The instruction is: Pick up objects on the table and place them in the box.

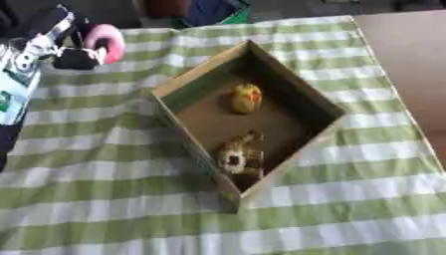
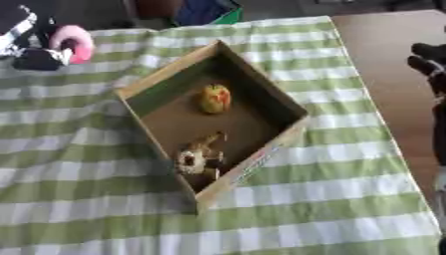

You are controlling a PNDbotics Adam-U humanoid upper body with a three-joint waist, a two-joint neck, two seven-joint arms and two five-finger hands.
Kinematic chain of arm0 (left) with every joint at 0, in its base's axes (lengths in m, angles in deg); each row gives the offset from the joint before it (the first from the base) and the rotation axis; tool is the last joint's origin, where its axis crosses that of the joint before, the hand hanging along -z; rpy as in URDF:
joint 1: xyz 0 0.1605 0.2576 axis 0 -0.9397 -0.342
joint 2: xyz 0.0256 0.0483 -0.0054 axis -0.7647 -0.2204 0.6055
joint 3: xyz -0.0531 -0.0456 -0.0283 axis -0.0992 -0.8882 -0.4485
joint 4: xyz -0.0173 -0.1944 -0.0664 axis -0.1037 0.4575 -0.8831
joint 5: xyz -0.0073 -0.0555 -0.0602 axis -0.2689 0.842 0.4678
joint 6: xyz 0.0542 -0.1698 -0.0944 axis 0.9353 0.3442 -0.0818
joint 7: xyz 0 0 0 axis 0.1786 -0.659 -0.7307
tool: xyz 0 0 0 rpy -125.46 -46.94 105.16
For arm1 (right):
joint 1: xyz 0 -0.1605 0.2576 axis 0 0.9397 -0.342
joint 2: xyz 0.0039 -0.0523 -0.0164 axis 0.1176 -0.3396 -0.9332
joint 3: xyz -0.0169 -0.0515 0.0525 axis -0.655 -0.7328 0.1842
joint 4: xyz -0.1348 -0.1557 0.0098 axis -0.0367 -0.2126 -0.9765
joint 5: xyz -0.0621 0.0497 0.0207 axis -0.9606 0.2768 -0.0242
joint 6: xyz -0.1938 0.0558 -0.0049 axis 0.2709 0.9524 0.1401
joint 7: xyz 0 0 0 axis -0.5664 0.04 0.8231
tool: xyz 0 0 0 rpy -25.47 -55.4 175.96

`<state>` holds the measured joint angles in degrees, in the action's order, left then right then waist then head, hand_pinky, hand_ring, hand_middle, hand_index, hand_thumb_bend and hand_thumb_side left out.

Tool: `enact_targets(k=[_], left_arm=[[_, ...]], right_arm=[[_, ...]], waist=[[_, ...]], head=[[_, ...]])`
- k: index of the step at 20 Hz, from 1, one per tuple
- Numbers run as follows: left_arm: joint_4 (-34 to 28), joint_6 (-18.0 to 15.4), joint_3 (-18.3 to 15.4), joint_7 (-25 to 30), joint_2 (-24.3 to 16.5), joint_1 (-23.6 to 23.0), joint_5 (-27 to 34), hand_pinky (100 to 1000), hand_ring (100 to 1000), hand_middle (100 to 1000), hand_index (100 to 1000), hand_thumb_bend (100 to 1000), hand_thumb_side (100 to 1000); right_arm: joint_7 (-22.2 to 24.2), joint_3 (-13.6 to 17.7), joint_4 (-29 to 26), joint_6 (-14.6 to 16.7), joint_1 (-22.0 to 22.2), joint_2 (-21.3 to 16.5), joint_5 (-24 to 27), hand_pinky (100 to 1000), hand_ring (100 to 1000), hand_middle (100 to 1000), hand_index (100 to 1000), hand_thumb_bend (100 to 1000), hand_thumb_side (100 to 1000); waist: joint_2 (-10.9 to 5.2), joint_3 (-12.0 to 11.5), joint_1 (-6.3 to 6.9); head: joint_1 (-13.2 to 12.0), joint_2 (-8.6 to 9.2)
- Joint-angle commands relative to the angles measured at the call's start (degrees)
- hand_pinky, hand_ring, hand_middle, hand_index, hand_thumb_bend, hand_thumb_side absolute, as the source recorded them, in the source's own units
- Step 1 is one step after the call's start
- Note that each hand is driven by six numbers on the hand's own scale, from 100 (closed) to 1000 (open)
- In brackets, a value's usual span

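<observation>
My left hand [image 1: 76, 56] is up at the far left of the table, over the green-and-white checked cloth [image 1: 104, 199], and its dark fingers are curled round a pink ring-shaped object [image 1: 108, 42]. The ring sits at the top of my grip, with its rounded pink edge showing above and to the right of my fingers. The ring is raised off the cloth.

The cardboard box [image 1: 193, 72] lies open in the middle of the cloth, turned so that 1 corner points away from me and 1 points toward me. It is well apart from my left hand, to that hand's right and nearer to me.

Inside the box there are 2 things. A small yellow rounded object with a red patch [image 1: 247, 97] lies toward the far part of the floor. A brownish, pale-spotted object [image 1: 239, 155] (I cannot make out what it is) lies toward the near corner, close against the left wall.

My right hand [image 2: 428, 62] shows only at the right edge of the right eye view, over the bare brown table [image 2: 383, 60] beyond the cloth. I cannot tell how its fingers stand.
</observation>
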<state>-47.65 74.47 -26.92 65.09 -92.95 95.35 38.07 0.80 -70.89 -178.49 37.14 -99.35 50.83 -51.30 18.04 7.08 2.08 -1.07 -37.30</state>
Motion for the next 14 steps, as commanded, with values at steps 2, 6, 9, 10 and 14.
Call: enact_targets(k=[2,6,9,10,14], left_arm=[[-5.7,-1.4,1.5,1.3,-0.5,2.9,0.5,187,524,474,599,100,318],[-9.5,-2.4,3.5,2.3,1.7,4.9,-0.7,188,526,476,598,100,316],[-12.1,-3.2,4.9,2.8,4.3,5.9,-2.5,189,526,475,596,100,316],[-12.8,-3.4,5.3,2.9,5.2,6.1,-3.1,189,526,475,595,100,316],[-14.4,-4.3,6.9,3.7,9.2,6.4,-5.4,214,526,474,593,100,312]], right_arm=[[-0.2,0.1,-1.1,0.2,-0.5,-1.0,0.3,773,730,513,760,100,1000],[-0.4,0.0,-1.1,0.4,-0.8,-1.1,0.5,772,731,516,760,100,1000],[-0.5,0.0,-1.1,0.6,-1.2,-1.0,0.7,771,732,517,761,100,1000],[-0.6,0.0,-1.1,0.6,-1.3,-1.0,0.8,771,732,518,761,100,1000],[-0.8,0.0,-1.1,0.8,-1.6,-0.9,1.0,771,733,519,760,100,1000]], waist=[[-1.72,0.2,-0.23],[-2.23,0.3,-0.34],[-2.51,0.5,-0.46],[-2.56,0.6,-0.49],[-2.70,0.8,-0.57]], head=[[0.0,-0.76],[-0.1,-1.58],[0.0,-1.84],[-0.1,-1.85],[-0.7,-1.97]])
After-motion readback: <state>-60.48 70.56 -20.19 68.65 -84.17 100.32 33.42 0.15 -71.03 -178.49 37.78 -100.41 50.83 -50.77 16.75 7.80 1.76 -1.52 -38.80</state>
